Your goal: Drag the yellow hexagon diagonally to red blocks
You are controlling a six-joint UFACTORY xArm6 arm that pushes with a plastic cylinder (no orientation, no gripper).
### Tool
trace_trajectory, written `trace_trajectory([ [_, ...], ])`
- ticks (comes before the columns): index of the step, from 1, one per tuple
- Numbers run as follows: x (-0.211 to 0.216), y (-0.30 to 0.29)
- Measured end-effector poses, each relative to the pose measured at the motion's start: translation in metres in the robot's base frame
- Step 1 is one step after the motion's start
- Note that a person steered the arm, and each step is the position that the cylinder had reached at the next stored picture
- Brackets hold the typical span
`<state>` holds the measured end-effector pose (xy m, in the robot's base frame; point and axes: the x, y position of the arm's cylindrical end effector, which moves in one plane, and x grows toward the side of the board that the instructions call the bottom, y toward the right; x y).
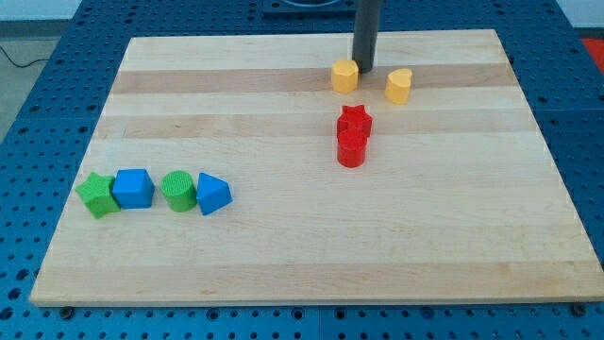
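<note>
The yellow hexagon (344,76) sits near the view's top, right of centre. My tip (363,70) stands right beside it, at its upper right edge, touching or nearly so. A red star block (355,120) lies just below, with a red cylinder (351,149) touching its lower side. The red pair is a short way below and slightly right of the hexagon.
A second yellow block (399,85), rounded, lies to the right of my tip. At the view's lower left stands a row: green star (97,195), blue cube (133,188), green cylinder (176,190), blue triangular block (213,194). The wooden board (302,255) rests on a blue table.
</note>
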<state>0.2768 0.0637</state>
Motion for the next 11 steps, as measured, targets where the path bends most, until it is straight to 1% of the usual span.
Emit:
trace_trajectory([
  [1, 0.038, 0.0],
  [2, 0.058, -0.023],
  [3, 0.06, -0.059],
  [5, 0.108, -0.132],
  [6, 0.094, -0.157],
  [7, 0.057, -0.158],
  [8, 0.039, -0.16],
  [9, 0.078, -0.204],
  [10, 0.114, -0.202],
  [11, 0.115, -0.163],
])
